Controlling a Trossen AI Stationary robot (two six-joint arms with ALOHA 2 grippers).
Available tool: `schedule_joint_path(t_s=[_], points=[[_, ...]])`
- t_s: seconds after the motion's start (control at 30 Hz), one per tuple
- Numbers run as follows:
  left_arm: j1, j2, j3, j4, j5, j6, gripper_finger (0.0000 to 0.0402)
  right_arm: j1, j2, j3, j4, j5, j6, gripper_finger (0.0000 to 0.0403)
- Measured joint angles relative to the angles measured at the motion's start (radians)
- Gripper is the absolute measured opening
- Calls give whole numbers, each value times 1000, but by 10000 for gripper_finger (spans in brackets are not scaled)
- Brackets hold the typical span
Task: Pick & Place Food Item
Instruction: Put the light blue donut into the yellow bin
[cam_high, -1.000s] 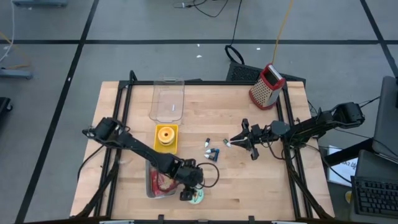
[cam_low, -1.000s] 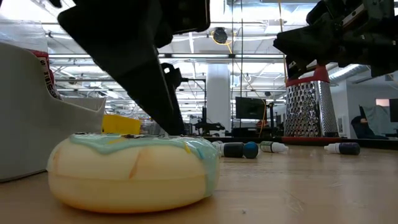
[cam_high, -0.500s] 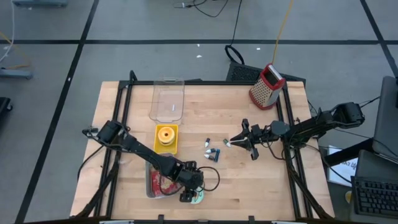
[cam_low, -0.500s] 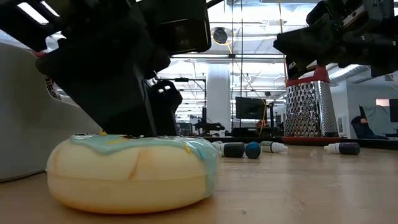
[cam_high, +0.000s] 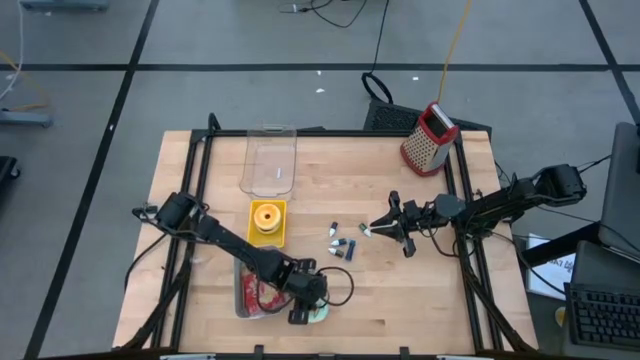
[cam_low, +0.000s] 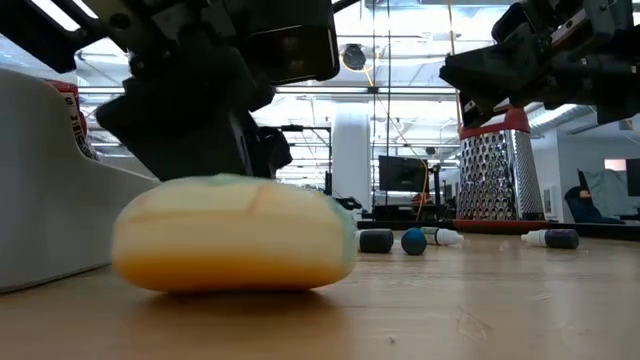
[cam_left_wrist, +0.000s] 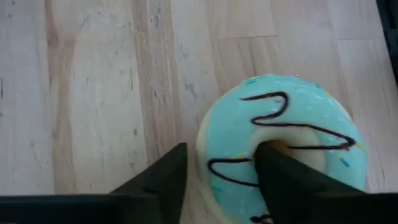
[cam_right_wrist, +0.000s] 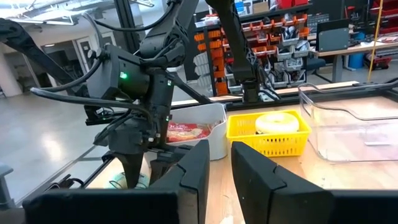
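Wood-grain table (cam_left_wrist: 93, 93); left pincer (cam_left_wrist: 217, 174) straddling glossy ring donut (cam_left_wrist: 298, 124).

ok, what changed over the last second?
The left gripper came down and closed on the rim of the blue-iced donut, one finger in its hole; the donut has tipped and shifted in the low view. The right gripper stayed mid-table; grater and yellow basket unmoved.
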Motion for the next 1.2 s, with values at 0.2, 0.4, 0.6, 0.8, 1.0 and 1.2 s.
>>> schedule_joint_path(t_s=[0.2, 0.4, 0.6, 0.8, 1.0, 1.2], points=[[18, -4, 0, 1, 21, 19, 107, 0, 0, 0, -2, 0, 0, 61], [57, -70, -2, -8, 33, 36, 63, 0, 0, 0, -4, -2, 0, 61], [95, -219, -2, -57, 34, 96, 35, 0, 0, 0, -18, -3, 0, 61], [119, -414, -1, -243, -79, 116, 37, 0, 0, 1, -35, -2, 0, 61], [127, -562, -1, -482, -283, 104, 28, 0, 0, 0, -48, -1, 0, 61], [132, -593, -1, -650, -538, 119, 20, 0, 0, 0, -48, 0, -16, 61]])
